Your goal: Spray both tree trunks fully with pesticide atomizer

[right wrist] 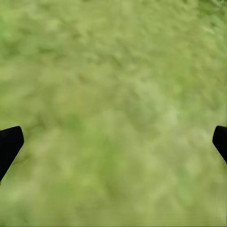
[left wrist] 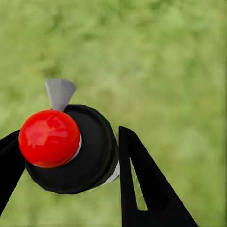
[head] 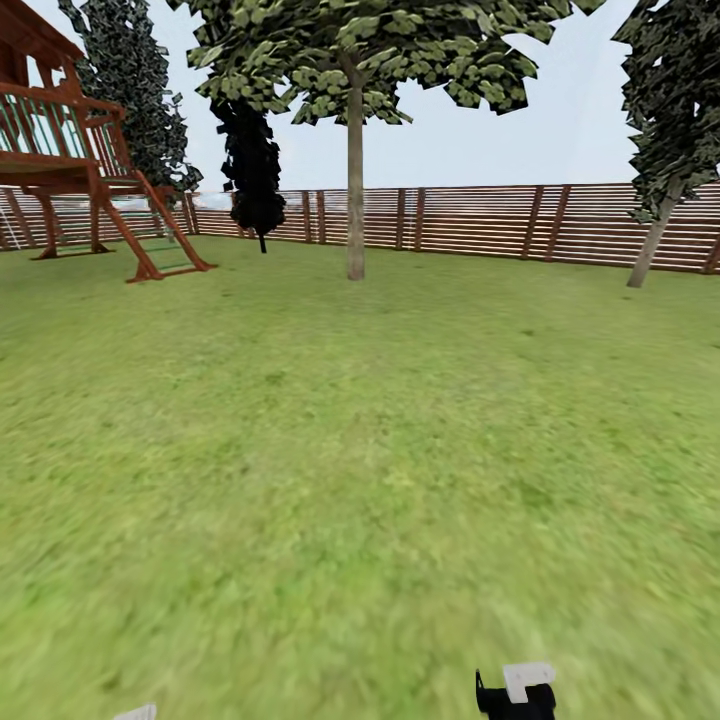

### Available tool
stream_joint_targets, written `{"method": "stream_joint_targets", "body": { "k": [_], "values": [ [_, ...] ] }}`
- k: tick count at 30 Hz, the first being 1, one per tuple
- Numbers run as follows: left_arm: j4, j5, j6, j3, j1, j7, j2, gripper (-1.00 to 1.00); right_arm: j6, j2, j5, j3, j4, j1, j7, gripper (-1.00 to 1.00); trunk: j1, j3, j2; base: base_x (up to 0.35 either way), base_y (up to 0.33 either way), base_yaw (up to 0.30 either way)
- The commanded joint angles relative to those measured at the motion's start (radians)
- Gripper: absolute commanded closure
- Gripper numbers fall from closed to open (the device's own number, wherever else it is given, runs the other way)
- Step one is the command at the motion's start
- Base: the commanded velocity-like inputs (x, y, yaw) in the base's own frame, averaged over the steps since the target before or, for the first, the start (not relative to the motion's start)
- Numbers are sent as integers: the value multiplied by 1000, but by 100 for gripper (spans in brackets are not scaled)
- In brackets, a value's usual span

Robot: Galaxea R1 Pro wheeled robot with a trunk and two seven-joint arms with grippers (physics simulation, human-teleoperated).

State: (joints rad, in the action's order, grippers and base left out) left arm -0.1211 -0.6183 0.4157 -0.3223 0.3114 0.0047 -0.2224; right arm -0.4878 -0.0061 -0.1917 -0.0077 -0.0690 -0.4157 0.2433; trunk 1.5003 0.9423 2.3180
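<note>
The pesticide atomizer [left wrist: 71,149], black-bodied with a glossy red ball top and grey nozzle, sits upright between the left gripper's fingers [left wrist: 142,184], above the grass floor [left wrist: 179,71].

Even bright daylight – no cast shadows – grass [head: 360,480] blurry, smeared.

trees: 2 [head: 354,200] [head: 655,235] | black cone trees: 2 [head: 250,170] [head: 130,90] | atomizer: 1 [left wrist: 71,151] | play tower: 1 [head: 70,160]
</note>
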Motion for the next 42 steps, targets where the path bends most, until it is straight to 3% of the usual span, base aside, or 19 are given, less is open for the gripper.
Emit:
{"method": "stream_joint_targets", "body": {
  "k": [1, 42],
  "values": [
    [0, 0, 0, 0, 0, 0, 0, 100, 0, 0, 0, 0, 0, 0, 0, -100, 0, 0, 0, 339, 0, 0],
    [0, 0, 0, 0, 0, 0, 0, 100, 0, 0, 0, 0, 0, 0, 0, -100, 0, 0, 0, 339, 0, 0]
  ]
}}
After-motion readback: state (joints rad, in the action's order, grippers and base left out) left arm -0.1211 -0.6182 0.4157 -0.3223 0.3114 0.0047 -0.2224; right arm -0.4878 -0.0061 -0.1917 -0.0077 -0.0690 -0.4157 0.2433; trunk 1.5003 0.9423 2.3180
